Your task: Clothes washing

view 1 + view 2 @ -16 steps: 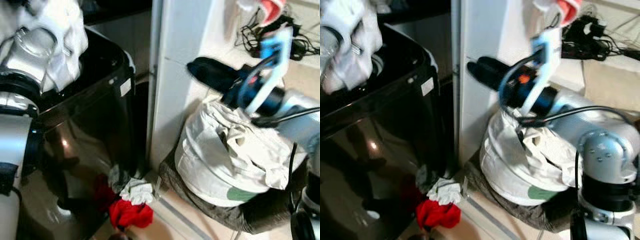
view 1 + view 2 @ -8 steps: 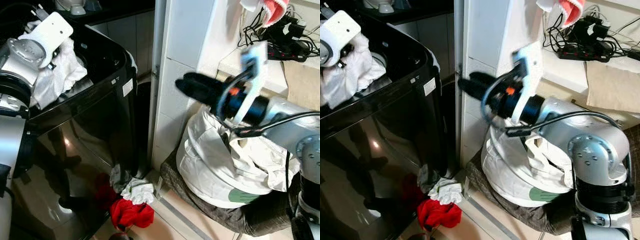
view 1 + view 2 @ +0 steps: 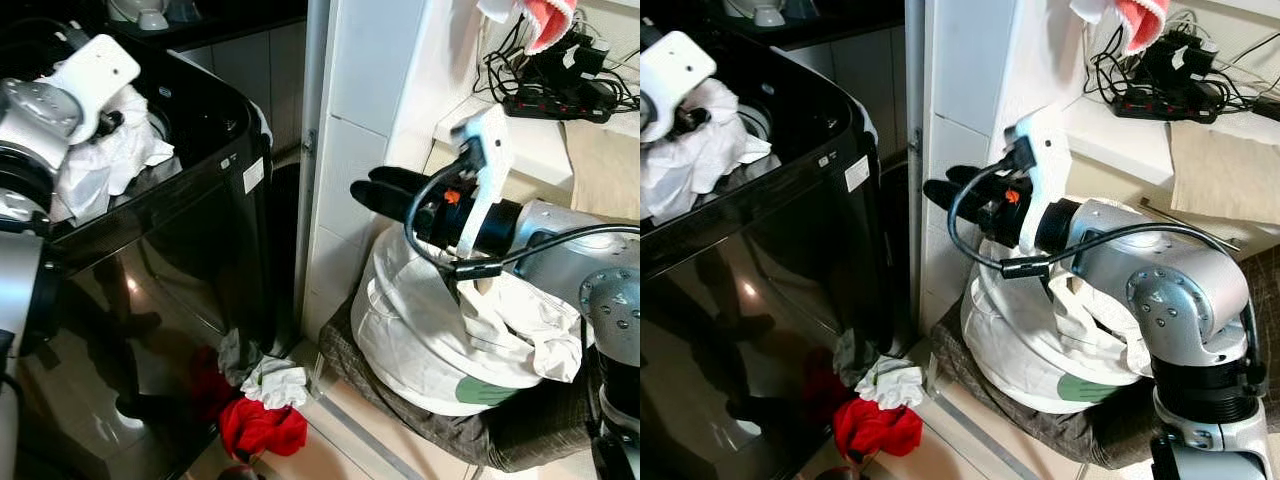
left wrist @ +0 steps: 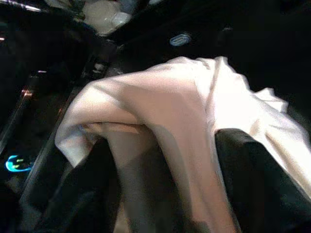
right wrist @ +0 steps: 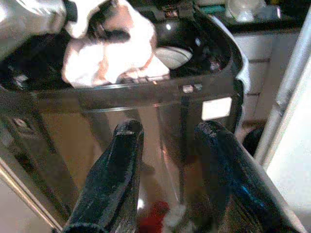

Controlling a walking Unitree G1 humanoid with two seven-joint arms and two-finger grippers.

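My left gripper (image 4: pixel 167 141) is shut on a white cloth (image 3: pixel 105 165), holding it over the open top of the black washing machine (image 3: pixel 200 210). The cloth bunches around the black fingers (image 4: pixel 92 189) and hangs down toward the drum opening (image 5: pixel 170 53). My right gripper (image 3: pixel 365 190) is open and holds nothing. It hovers in the air above a stuffed white laundry bag (image 3: pixel 430 330), pointing toward the washer's side, well apart from it.
A red garment (image 3: pixel 262 428) and a small white item (image 3: pixel 275 382) lie on the floor at the washer's foot. A white tiled pillar (image 3: pixel 370 100) stands between washer and bag. The bag sits in a dark basket (image 3: pixel 520 430). A power strip with cables (image 3: pixel 560 75) lies on the ledge behind.
My left gripper has come down with the white cloth toward the washer's opening. My right gripper has come lower, and its wrist has rolled.
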